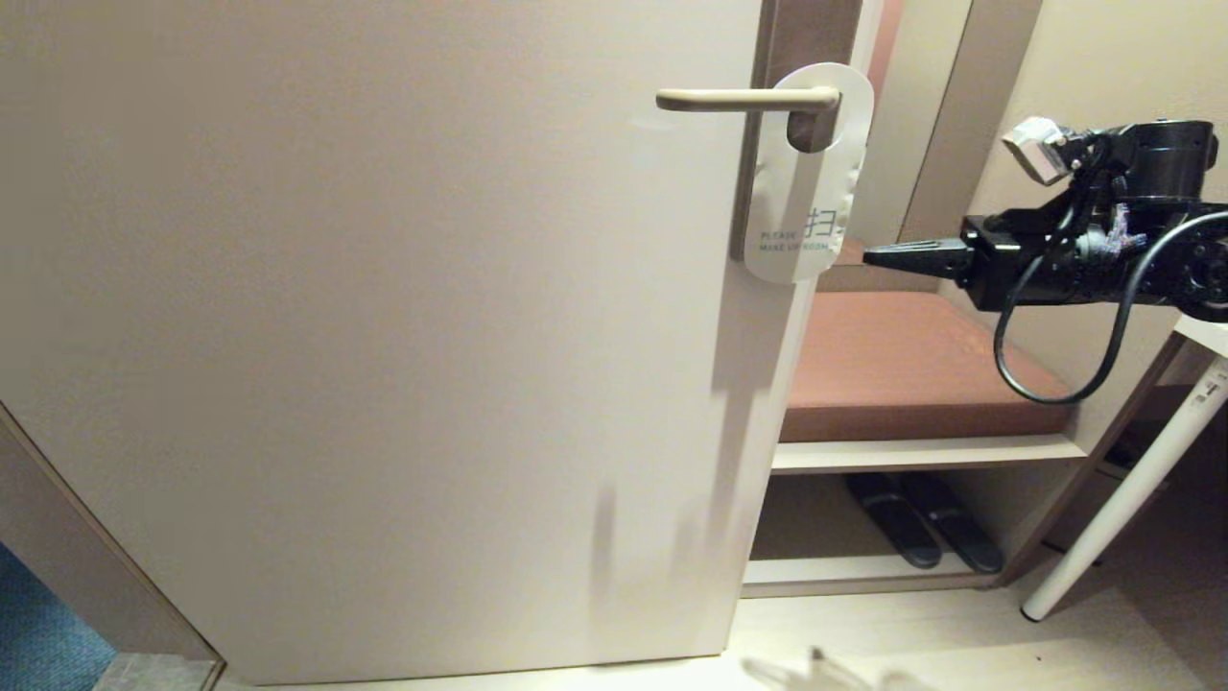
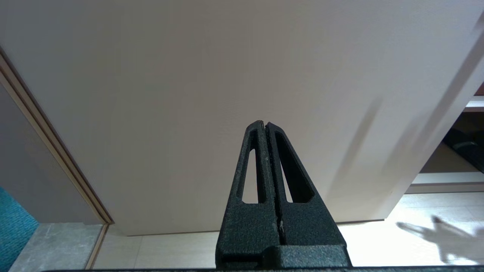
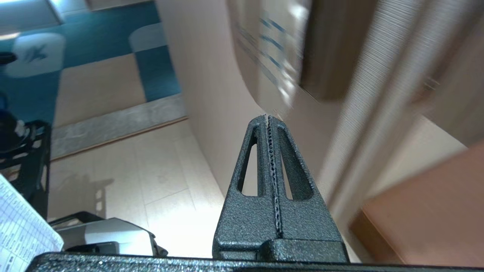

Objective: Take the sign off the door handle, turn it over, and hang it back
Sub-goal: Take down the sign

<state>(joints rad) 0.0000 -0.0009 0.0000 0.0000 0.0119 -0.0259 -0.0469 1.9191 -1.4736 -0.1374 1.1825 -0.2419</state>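
Head view alone shows sign hanging on door handle, right end effector pressed together just beside it.

Door: pale beige slab, fills most of the head view, edge-on gap at its right. Door handle: slim beige lever, horizontal, on a brown-grey plate at the door's right edge. Carries the sign, white face out with blue text, oval hole looped over the handle's elbow end, card hanging down flat against the door edge.

Past the door: bench with a brown cushion on top. Open shelf under it holds a pair of dark slippers. Floor: light tile, white table leg standing on it at right.
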